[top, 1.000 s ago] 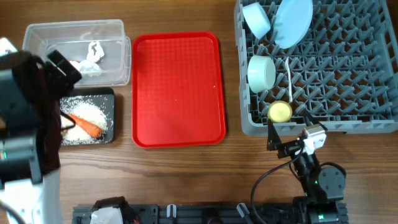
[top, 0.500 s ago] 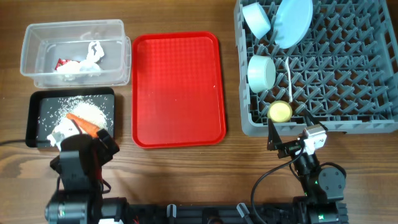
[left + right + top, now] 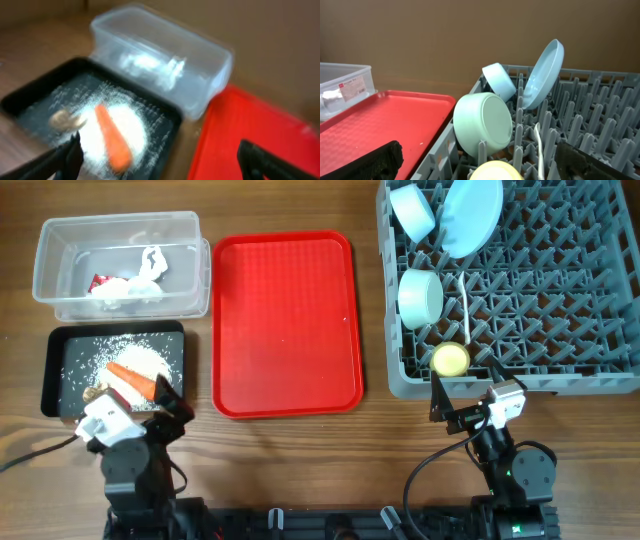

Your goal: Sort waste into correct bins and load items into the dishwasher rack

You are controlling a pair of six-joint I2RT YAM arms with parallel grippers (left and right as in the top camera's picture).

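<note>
Overhead, the left gripper [image 3: 160, 148] hung spread wide and empty at the near edge of the black tray [image 3: 55, 370]. The tray held the carrot [image 3: 135, 380], scattered rice [image 3: 90, 360] and, blurred in the wrist view, what looked like a brown scrap [image 3: 97, 392]. The tissue [image 3: 150, 265] and red wrapper [image 3: 99, 281] lay in the clear tub [image 3: 120, 218]. The right gripper [image 3: 485, 162], equally released with nothing between its fingers, faced the rack [image 3: 560, 330], which held the plate [image 3: 470, 215], blue bowl [image 3: 412, 210], green bowl [image 3: 420, 295], yellow cup [image 3: 450, 359] and spoon [image 3: 465, 305].

No readable text; label [image 3: 351, 90] on clear tub [image 3: 340, 72] illegible.
</note>
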